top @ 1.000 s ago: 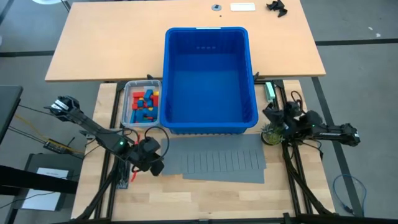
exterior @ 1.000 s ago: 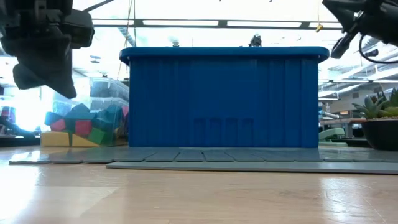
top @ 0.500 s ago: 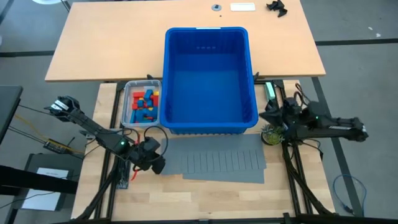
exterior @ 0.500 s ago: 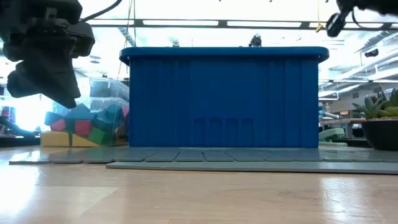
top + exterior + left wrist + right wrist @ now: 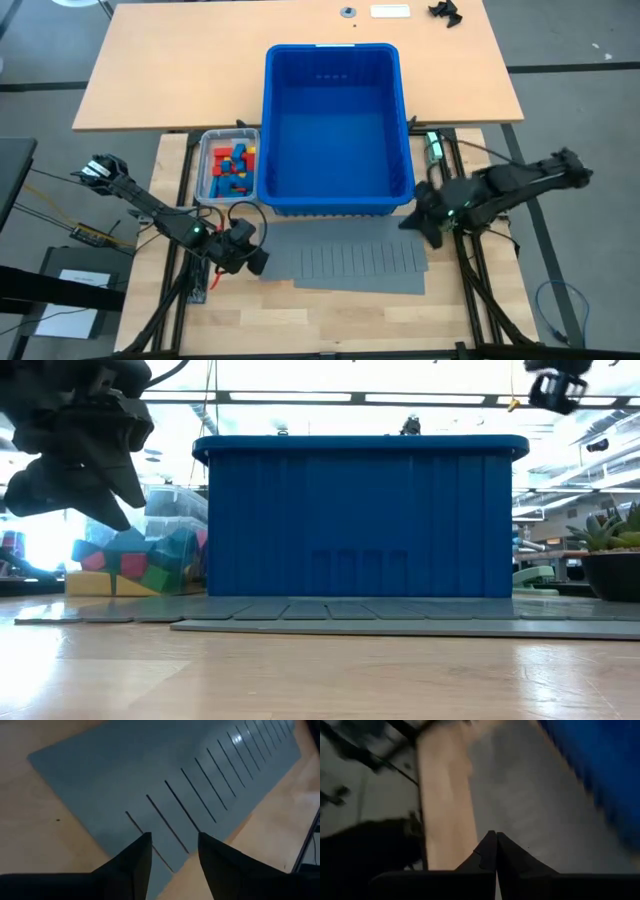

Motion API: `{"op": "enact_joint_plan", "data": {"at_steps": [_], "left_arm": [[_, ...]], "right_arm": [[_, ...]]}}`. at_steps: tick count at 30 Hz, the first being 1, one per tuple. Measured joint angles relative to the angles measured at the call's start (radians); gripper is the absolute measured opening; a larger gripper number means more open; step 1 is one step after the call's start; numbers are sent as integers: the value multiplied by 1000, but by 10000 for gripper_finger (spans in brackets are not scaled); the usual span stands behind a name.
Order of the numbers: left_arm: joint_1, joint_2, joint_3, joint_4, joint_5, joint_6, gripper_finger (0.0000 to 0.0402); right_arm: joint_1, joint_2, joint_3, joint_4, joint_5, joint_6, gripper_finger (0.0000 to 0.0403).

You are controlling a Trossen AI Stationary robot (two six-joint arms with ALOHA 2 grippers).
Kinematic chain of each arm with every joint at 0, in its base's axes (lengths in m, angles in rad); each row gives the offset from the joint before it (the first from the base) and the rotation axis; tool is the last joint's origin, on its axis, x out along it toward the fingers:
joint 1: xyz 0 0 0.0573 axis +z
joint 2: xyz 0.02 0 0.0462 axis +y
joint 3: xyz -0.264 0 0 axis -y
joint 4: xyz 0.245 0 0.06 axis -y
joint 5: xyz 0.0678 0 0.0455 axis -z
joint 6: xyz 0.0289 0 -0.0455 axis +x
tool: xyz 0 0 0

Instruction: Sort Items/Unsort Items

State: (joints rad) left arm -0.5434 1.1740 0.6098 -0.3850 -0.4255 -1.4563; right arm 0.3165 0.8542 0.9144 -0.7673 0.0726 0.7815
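The items, small red, blue and yellow blocks (image 5: 230, 165), lie in a clear tray (image 5: 206, 170) left of the blue bin; in the low view they show as a coloured heap (image 5: 130, 565). My left gripper (image 5: 250, 262) hangs open just above the left near corner of the grey slotted sheets (image 5: 350, 255), its two fingers (image 5: 135, 865) apart over the slots with nothing between them. My right gripper (image 5: 410, 222) is shut and empty, slanting down above the sheets' right end, near the bin's near right corner. In the right wrist view its fingertips (image 5: 495, 842) meet.
The large blue bin (image 5: 340, 205) stands empty in the middle, hard against the tray and the sheets. A small potted plant (image 5: 610, 560) sits at the right, beside my right gripper. The far table carries a few small objects (image 5: 390, 12). Bare wood lies near the front edge.
My left gripper has opened and rolled a little while staying over the sheets' left corner. My right gripper, still shut, has come down, swung from beside the plant toward the sheets' right end, and tipped from about level to slanting down.
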Motion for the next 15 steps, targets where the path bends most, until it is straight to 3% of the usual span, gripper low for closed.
{"op": "enact_joint_plan", "data": {"at_steps": [9, 15], "left_arm": [[0, 0, -10, 7, -9, 1, 167], [-2, 6, -10, -1, 0, 5, 167]], "right_arm": [[248, 159, -33, -155, 38, 507, 6], [364, 239, -112, -159, 10, 770, 59]]}}
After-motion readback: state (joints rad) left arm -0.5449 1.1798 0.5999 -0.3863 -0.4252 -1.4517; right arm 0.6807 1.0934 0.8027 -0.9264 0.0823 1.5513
